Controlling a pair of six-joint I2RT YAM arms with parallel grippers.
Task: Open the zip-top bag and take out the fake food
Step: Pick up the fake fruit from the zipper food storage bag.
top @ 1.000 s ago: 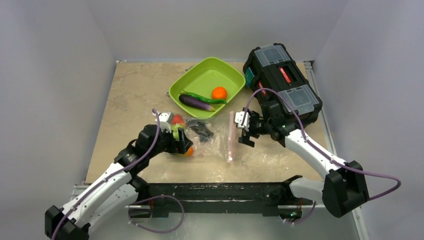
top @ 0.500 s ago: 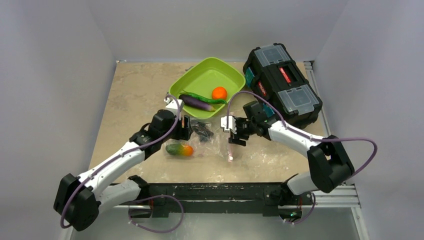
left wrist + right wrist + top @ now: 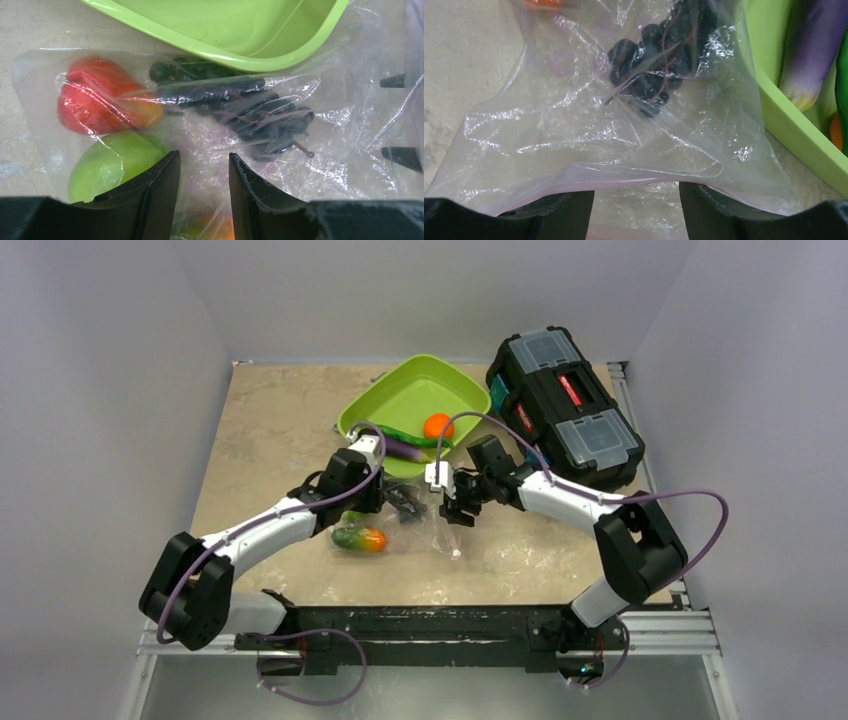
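Zip-top bag [image 3: 430,532] lies crumpled on the worktop [image 3: 270,420] against the green tray [image 3: 400,400], grapes [image 3: 255,112] inside.
Left pincer [image 3: 202,185] stands partly open over it; right pincer [image 3: 636,210] stands just over half open at its pink mouth, gripping nothing.

Even, diffuse light is seen falling from overhead in the top view, and only faint, short shadows are thrown on the table [image 3: 260,420] beneath the arms. In both wrist views, white glints are scattered over the crinkled zip-top bag [image 3: 325,115], most thickly toward 3 o'clock in the left one. The left gripper [image 3: 204,160] and right gripper [image 3: 636,200], at 6 o'clock, are rendered near-black and slightly soft. The tray [image 3: 225,30] is recorded sharply at 12 o'clock.
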